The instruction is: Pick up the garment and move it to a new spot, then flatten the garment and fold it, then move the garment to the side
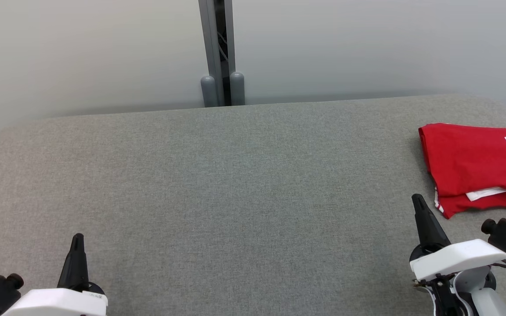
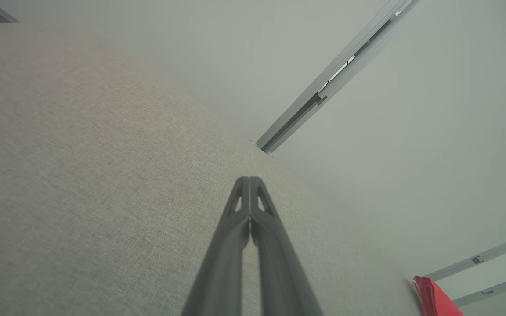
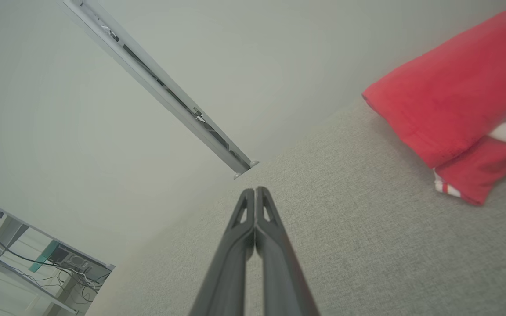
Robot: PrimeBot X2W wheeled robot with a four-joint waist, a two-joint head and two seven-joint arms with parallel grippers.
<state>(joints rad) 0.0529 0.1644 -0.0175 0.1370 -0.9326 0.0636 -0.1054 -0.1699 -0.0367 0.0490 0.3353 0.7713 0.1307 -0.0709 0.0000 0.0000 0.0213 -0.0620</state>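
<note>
The garment [image 1: 477, 166] is a red jersey with a dark number, lying folded at the right edge of the grey fabric table [image 1: 235, 184]. A white label pokes out between its layers. In the right wrist view the garment [image 3: 450, 101] lies to the upper right. A red corner of the garment [image 2: 433, 298] peeks in at the left wrist view's lower right. My right gripper [image 1: 417, 199] is shut and empty, just left of the jersey's near corner and apart from it. My left gripper [image 1: 77, 238] is shut and empty at the lower left, far from the jersey.
A pale partition wall with a grey metal post [image 1: 220, 52] runs behind the table. The table's rounded corners show at the far left and far right. A desk with cables [image 3: 37, 259] stands beyond the table in the right wrist view.
</note>
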